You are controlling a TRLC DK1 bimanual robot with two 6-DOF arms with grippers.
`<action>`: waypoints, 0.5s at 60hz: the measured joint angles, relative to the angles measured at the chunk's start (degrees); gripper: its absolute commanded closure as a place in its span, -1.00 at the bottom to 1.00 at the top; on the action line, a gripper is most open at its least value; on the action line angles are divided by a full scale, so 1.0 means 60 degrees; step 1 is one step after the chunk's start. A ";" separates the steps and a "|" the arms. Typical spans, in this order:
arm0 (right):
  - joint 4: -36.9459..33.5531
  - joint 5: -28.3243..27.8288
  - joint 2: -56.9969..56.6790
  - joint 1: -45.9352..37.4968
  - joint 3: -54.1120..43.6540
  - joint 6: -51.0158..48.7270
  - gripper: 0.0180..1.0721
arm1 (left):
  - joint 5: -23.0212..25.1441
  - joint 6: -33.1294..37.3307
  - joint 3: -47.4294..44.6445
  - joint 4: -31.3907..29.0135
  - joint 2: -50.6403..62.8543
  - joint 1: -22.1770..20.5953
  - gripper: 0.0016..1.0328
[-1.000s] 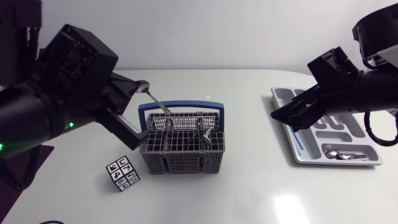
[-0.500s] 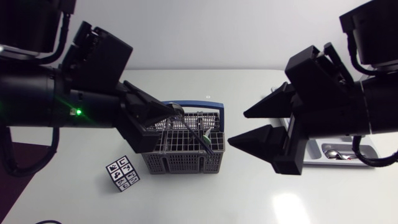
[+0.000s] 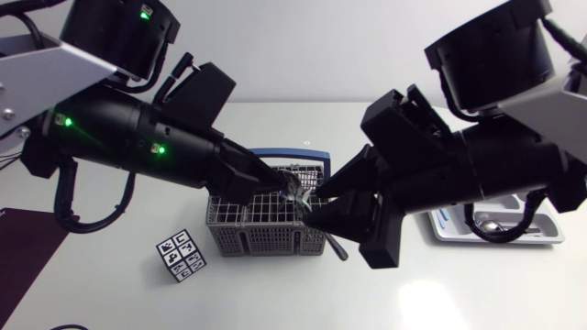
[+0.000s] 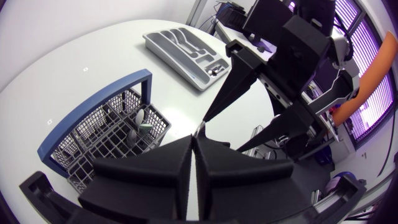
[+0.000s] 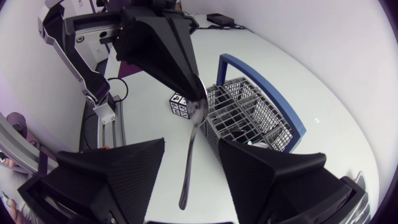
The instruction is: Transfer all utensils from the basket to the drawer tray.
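**Spoon handover over the basket**

The spoon (image 5: 189, 155) was held above the 3 o'clock edge of the basket (image 3: 266, 234). Its bowl was clamped in the left jaws and its handle slanted toward 5 o'clock in the head view. The right jaws stood apart on either side of the handle, not touching it. A sound transfer would likely need them closed squarely on the handle before the left jaws were released. The tray (image 3: 495, 240) lay on the tabletop at 3 o'clock of the basket, where other utensils (image 4: 142, 121) were left.
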 measured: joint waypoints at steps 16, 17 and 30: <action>0.0168 -0.0025 0.0357 0.0120 -0.0022 0.0000 0.51 | 0.0219 -0.0106 0.0029 -0.0066 0.0007 0.0051 0.93; 0.0168 -0.0029 0.0357 0.0127 -0.0022 0.0000 0.54 | 0.0219 -0.0106 0.0029 -0.0066 0.0011 0.0051 0.93; 0.0157 -0.0047 0.0357 0.0157 -0.0022 0.0000 0.84 | 0.0244 -0.0106 0.0029 -0.0066 0.0026 0.0051 0.93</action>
